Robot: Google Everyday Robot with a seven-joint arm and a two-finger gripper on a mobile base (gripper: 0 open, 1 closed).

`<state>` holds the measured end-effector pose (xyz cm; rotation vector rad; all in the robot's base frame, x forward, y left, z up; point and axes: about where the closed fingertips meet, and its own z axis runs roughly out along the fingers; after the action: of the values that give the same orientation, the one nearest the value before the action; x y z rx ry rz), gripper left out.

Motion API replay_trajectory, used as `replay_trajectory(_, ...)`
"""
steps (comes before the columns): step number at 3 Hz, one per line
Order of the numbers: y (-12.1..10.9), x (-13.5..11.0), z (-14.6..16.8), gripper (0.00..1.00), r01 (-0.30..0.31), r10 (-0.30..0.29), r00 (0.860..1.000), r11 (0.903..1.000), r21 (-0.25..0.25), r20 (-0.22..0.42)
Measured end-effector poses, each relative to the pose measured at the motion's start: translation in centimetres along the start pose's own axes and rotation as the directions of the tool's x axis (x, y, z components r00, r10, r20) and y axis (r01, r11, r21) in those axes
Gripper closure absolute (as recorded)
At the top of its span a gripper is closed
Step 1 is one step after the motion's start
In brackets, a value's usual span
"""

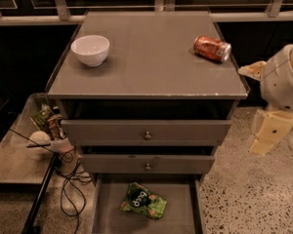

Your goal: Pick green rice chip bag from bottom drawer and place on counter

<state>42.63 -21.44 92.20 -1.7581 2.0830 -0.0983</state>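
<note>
Off the right side of the counter [151,67], higher than its top: pincer [268,130], touching nothing, carrying no bag. Wide open.

Well below and to the pincer's left, on the floor of the open bottom drawer [107,213]: bag [143,203], lying flat and crumpled, logo up, near the middle, apart from the side walls.

Reads as the very start of the job: drawer already out, bag not yet grasped, lifted or set down. Left to do, on that reading: reach down and leftward into the drawer, close on the bag, raise it past the two drawer fronts, put it on the counter.

To the pincer's left, on the counter: red can [212,48] on its side, the nearest thing to the pincer. Far across at the left: white bowl [90,49], upright. Broad bare stretch between them, seemingly room enough for the bag.

Likely snag: upper drawers jutting above the back of the bottom drawer, so probably calling for a descent from the front.

Farthest left of the pincer: glass side table [12,162] with packets [44,118] and trailing cables [71,189], seemingly out of the path.
</note>
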Motion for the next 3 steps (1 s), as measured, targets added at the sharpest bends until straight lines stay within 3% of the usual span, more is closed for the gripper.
replay_trajectory(1, 1.4, 2.3, 3.3, 0.00, 0.009, -0.010, 0.999, 0.9995, 0.029, 0.041)
replay_trajectory(2, 1.6, 4.7, 8.4, 0.00, -0.026, 0.023, 0.998, 0.9976, 0.064, 0.053)
replay_trajectory(3, 1.7, 4.7, 8.4, 0.00, -0.026, 0.023, 0.998, 0.9976, 0.063, 0.053)
